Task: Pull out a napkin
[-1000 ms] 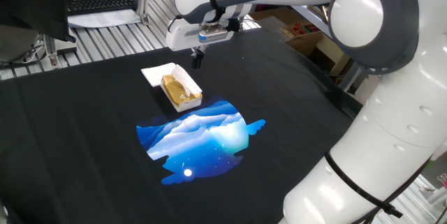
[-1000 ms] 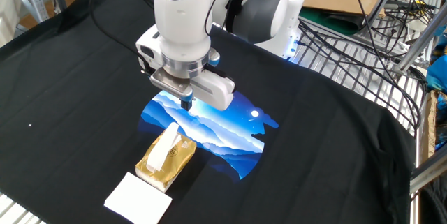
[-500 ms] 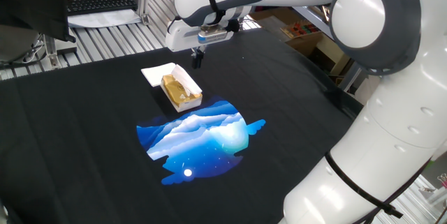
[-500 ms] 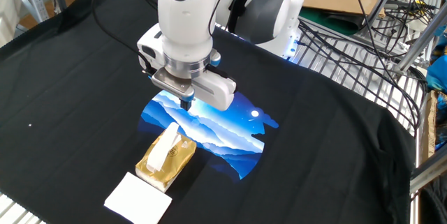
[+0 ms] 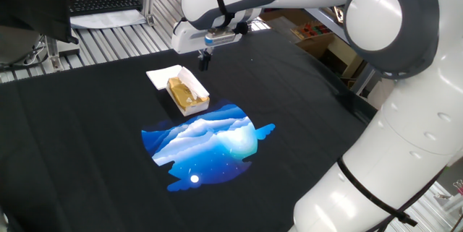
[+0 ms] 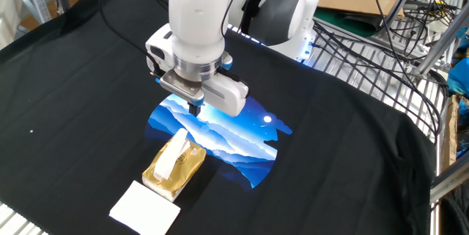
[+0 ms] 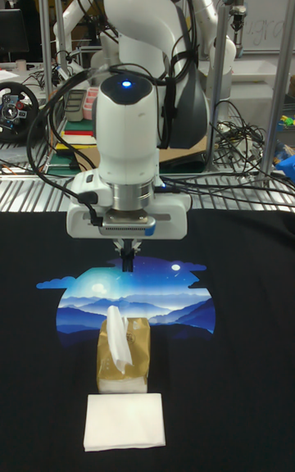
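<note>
My view takes in the black cloth [image 6: 352, 118] over the table, its blue mountain print [image 6: 227, 129] in the middle. The gripper [image 7: 126, 260] hangs above the print's far edge, fingers pressed together, holding nothing (clear air below). The golden-brown pack [image 6: 174, 169] lies near, the napkin [image 7: 118, 339] standing up from its slot. A squarer white sheet [image 7: 124, 421] touches the pack's outer end.
</note>
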Robot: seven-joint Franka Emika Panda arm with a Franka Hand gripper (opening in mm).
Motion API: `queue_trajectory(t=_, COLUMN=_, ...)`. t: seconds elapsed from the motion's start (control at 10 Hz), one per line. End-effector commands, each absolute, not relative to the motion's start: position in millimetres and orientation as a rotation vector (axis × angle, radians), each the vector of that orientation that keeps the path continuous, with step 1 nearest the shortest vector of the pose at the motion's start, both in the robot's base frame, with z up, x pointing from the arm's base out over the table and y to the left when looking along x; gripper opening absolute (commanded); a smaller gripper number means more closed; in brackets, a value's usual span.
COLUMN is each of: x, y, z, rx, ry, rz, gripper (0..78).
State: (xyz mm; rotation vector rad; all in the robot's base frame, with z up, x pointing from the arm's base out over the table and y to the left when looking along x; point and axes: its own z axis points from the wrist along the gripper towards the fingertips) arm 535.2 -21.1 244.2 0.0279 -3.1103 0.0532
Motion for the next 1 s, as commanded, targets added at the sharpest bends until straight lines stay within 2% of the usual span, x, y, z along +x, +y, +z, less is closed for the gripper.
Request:
queue_trajectory(t=0.1, x=545.4, y=-22.6, z=245.5, rx=-0.026, ry=-3.115, rz=0.054, gripper=0.0)
queue_trajectory(t=0.5, x=568.8, y=-26.2, z=240.4, rx=-0.063, ry=-3.05, rz=0.066, gripper=0.0)
queue_trajectory(t=1.0, x=589.9, y=-27.4, z=211.6, rx=-0.06, ry=-3.081, rz=0.081, gripper=0.0)
